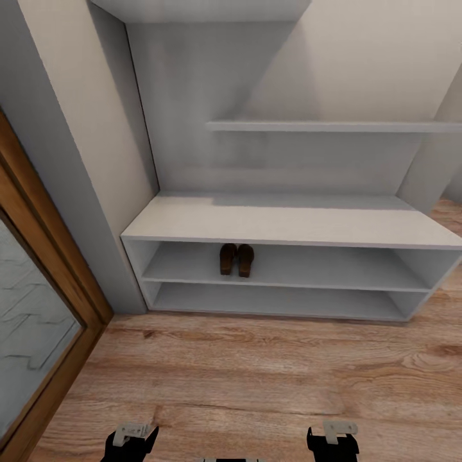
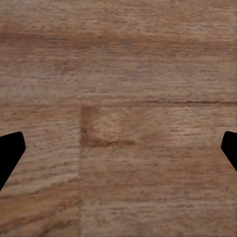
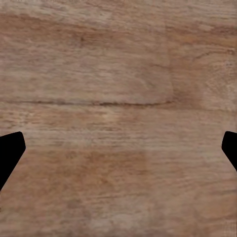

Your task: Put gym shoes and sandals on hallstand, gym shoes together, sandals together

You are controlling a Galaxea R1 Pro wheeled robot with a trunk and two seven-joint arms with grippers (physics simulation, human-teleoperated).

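Observation:
The two dark brown sandals (image 1: 236,259) lie side by side on the upper tier of the pale grey hallstand (image 1: 295,219), left of its middle. The gym shoes are out of view. My left gripper (image 2: 118,148) is open over bare wood-plank corridor floor (image 2: 118,74), with nothing between its fingertips (image 2: 11,150). Over the same floor (image 3: 118,74), my right gripper (image 3: 118,148) is open and empty too. In the head view both arms show low at the front edge, the left (image 1: 131,439) and the right (image 1: 333,437), well short of the rack.
A wood-framed glass door (image 1: 38,301) stands at the left, beside a grey wall post. A wall shelf (image 1: 333,126) hangs above the rack's flat top. Wood floor (image 1: 256,378) stretches between me and the rack.

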